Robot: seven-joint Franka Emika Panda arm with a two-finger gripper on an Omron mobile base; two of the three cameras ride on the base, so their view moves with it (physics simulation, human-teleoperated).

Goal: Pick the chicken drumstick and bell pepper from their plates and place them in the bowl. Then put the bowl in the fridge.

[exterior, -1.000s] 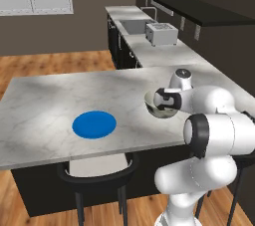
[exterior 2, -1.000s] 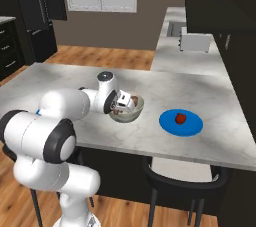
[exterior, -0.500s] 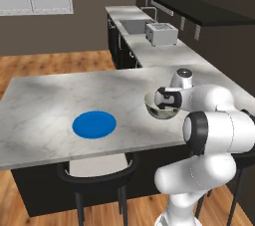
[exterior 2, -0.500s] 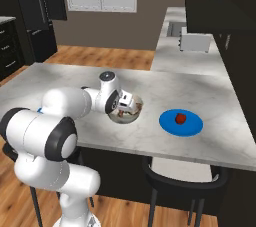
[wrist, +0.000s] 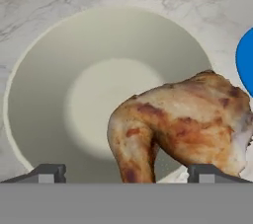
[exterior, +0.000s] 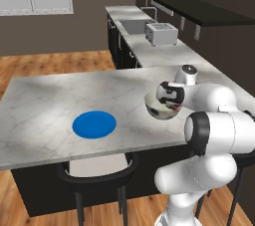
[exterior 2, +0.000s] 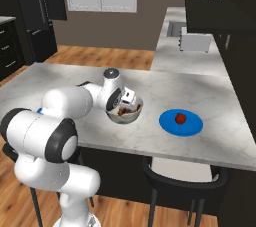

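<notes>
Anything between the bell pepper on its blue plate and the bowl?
Nothing visible. The bell pepper sits on the blue plate just beside the bowl, with bare marble counter between them. The open gripper hangs over the bowl, where the chicken drumstick lies.

Marble island counter (exterior: 60,105) in the foreground, with a flat blue plate (exterior: 94,124) lying bare near its front edge. To the right, the pale bowl (exterior: 160,109) on the counter, the gripper (exterior: 169,101) hanging over its rim, jaws' spread unclear from here. Behind, a second counter (exterior: 172,53) bearing a grey toaster (exterior: 161,34). Dark stool (exterior: 97,172) tucked below the island.
</notes>
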